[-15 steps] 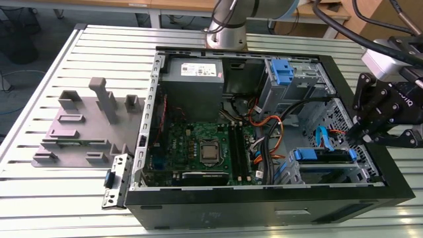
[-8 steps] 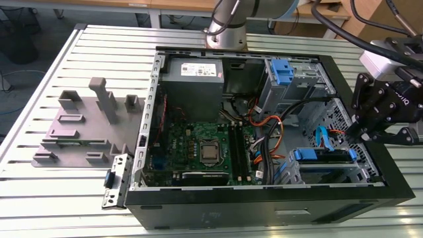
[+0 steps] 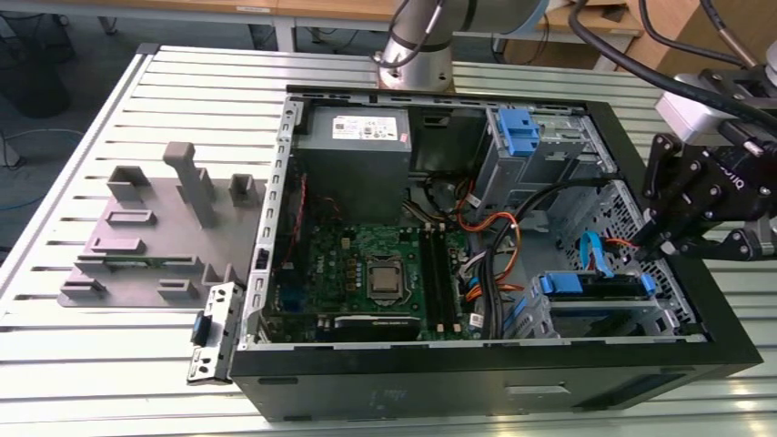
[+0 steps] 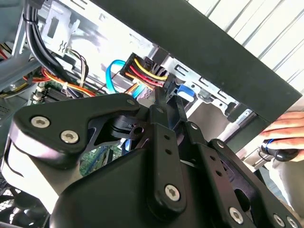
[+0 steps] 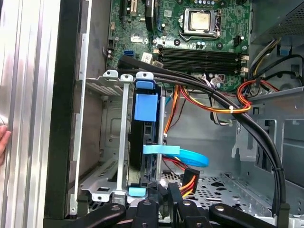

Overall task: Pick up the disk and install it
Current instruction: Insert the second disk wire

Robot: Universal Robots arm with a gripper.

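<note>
1. Sitting upright in the metal bay [image 5: 102, 185] at the case's [image 3: 680, 360] five o'clock corner, the disk [image 5: 142, 142] is looking seated.
2. Hovering just beside it, the gripper [image 3: 671, 244] is showing closed fingers [image 4: 164, 102] gripping nothing.
3. Being stiff, fairly heavy and shock-sensitive, the disk is best gripped by its blue frame edges.

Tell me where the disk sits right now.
The disk stands on edge in the drive cage at the exterior view's right, inside the computer case, just below the pincer.

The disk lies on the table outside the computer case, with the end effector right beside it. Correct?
No: the disk stands in the metal drive cage inside the computer case, as the first wrist view shows, with the end effector right beside it.
</note>
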